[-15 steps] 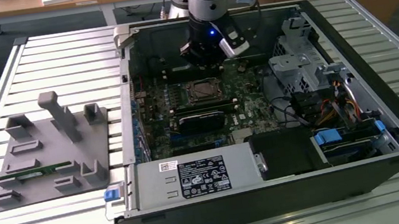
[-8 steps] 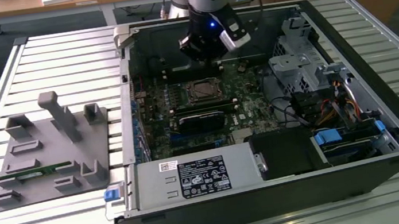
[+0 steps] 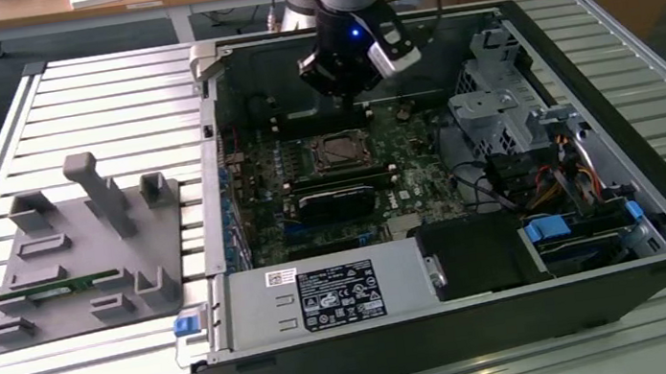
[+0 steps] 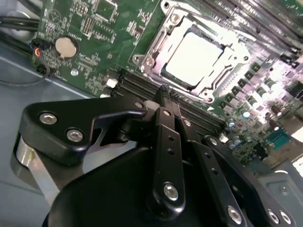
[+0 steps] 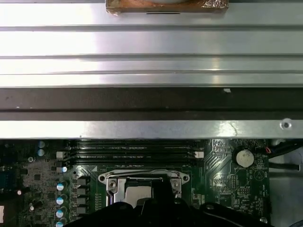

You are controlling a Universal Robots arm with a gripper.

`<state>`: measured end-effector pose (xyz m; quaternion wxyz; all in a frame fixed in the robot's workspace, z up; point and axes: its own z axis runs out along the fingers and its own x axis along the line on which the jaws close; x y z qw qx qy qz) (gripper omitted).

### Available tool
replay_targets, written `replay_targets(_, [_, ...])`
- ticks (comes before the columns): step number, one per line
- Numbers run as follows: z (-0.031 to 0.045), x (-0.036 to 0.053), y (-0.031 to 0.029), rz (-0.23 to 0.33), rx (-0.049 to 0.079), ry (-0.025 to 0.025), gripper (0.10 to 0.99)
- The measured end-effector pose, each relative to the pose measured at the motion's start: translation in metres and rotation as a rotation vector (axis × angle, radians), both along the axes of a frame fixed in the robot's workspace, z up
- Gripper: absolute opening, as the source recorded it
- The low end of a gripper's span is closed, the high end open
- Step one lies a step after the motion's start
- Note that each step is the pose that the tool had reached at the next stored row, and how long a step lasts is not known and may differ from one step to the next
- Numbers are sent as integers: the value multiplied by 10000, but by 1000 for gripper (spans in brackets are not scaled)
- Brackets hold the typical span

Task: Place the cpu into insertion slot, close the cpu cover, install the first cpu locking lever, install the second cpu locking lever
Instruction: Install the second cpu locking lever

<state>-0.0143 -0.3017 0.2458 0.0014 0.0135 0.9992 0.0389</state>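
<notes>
We see the gripper [image 4: 166, 92] with its 2 matte black fingers pressed together, holding nothing, poised above the green circuit board just beside the insertion slot [image 3: 338, 150]. The cpu [image 4: 195, 53], a flat square with a bright silvery top, sits in that socket, and the cpu cover [image 4: 163, 35], a thin shiny metal frame, lies around it. In the exterior view, the open computer case [image 3: 598, 239] rests on a ribbed metal table [image 3: 89, 93], with a grey moulded fixture [image 3: 83, 249] at the exterior view's left.
</notes>
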Motion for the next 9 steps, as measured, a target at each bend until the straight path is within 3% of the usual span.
replay_targets(9, [0, 0, -153, 0, -1, 0, 106])
